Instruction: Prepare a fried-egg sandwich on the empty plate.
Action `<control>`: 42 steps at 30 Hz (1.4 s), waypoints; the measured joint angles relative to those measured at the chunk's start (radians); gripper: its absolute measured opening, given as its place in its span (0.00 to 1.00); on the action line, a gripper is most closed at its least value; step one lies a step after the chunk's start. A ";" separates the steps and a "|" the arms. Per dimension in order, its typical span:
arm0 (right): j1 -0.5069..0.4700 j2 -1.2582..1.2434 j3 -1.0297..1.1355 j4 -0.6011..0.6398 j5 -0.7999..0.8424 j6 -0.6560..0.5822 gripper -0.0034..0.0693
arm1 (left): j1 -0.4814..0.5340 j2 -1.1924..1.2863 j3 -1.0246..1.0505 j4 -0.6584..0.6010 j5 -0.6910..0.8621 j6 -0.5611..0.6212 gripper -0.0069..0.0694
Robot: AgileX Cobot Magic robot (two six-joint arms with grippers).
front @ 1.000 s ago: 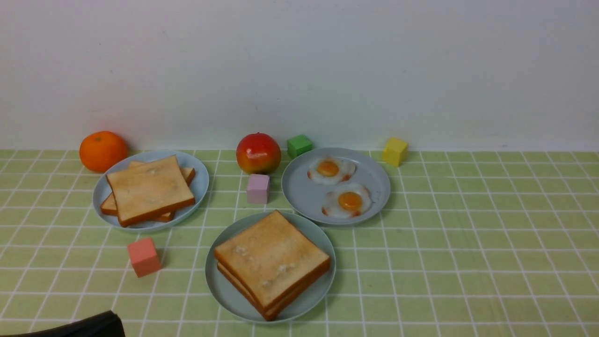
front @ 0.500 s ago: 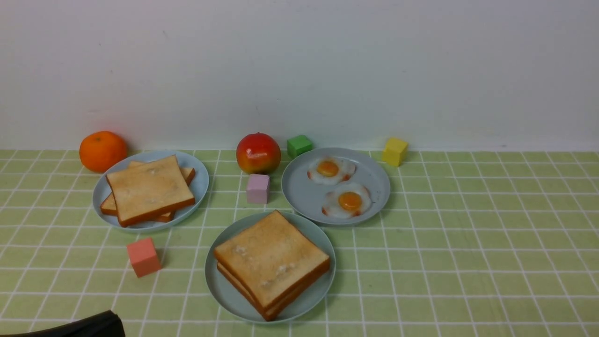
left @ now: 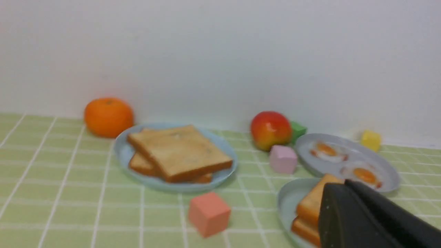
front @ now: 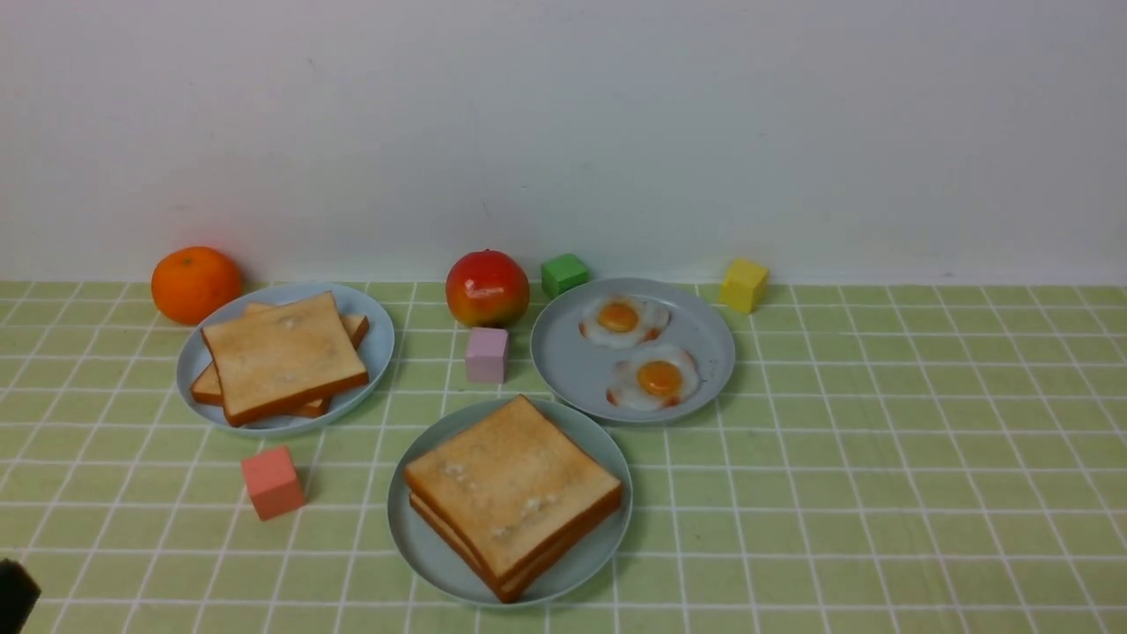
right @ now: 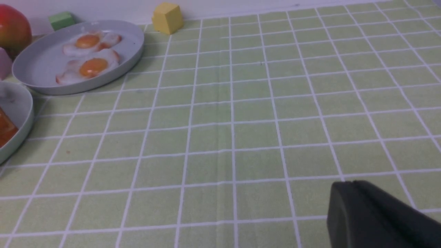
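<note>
While the left tool (left: 339, 185) is shut, stacked toast (front: 513, 489) lies apart.

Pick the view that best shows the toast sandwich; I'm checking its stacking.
The front view: it shows both slices of the sandwich whole, stacked on their plate. The left wrist view shows part, cut off by a dark gripper piece; the right wrist view, only a corner.

1 orange (left: 108, 117) sits beside a plate (left: 186, 186) of toast (left: 181, 151) (stacked askew).
</note>
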 joint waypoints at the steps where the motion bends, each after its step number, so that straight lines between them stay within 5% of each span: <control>1: 0.000 0.000 0.000 0.000 0.000 0.000 0.05 | 0.008 0.001 0.006 -0.004 0.004 0.000 0.07; 8: 0.000 0.000 0.000 -0.002 -0.001 0.000 0.06 | 0.107 -0.002 0.047 -0.034 0.255 0.000 0.07; 42: 0.000 0.000 0.000 -0.002 -0.001 0.000 0.11 | 0.107 -0.002 0.047 -0.035 0.253 0.001 0.07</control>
